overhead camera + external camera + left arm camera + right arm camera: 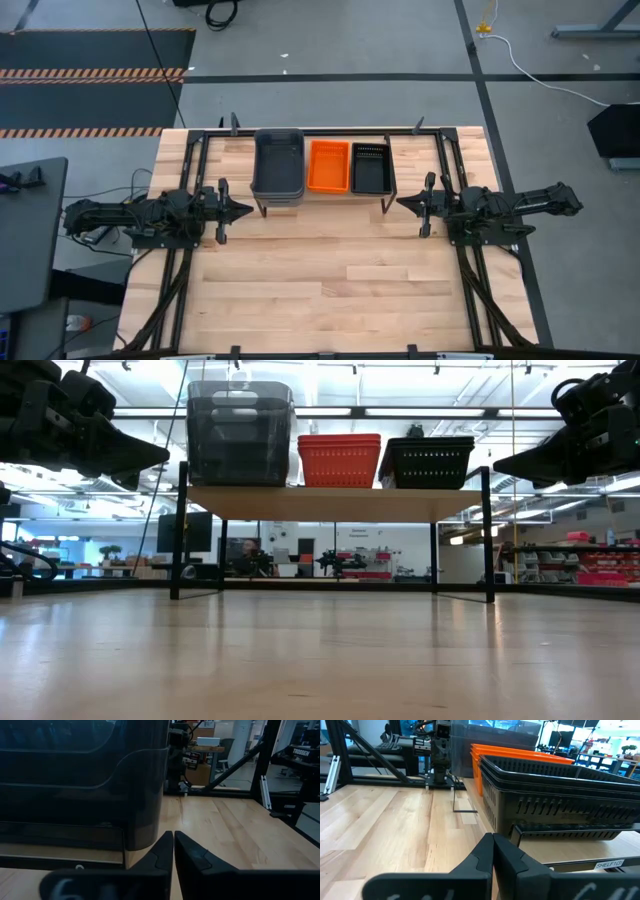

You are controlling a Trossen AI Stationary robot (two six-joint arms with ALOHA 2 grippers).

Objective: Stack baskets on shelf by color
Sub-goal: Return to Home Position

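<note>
Three stacks of baskets stand in a row on the shelf (335,503), which sits on the bench (330,280) close to its far edge, midway between the side edges. The shelf's long axis runs parallel to that far edge.

The grey stack (278,163) is the largest and tallest and fills the shelf's left end. The orange stack (328,165) takes the middle, and the black stack (370,167) takes the right end. Every basket sits upright with its open mouth up. Each has its long axis running from the shelf's front edge to its back edge, across the plank. The stacks stand just beside one another. How many baskets make up each stack cannot be told for sure.

The left gripper (245,211) hangs above the bench off the shelf's front left corner, pointing toward the right arm. Its fingers (162,851) are pressed together at the tips, with nothing between them.

The right gripper (402,203) hangs off the shelf's front right corner, pointing back toward the left arm. It too is clenched on nothing. Neither gripper touches the shelf or a basket.
</note>
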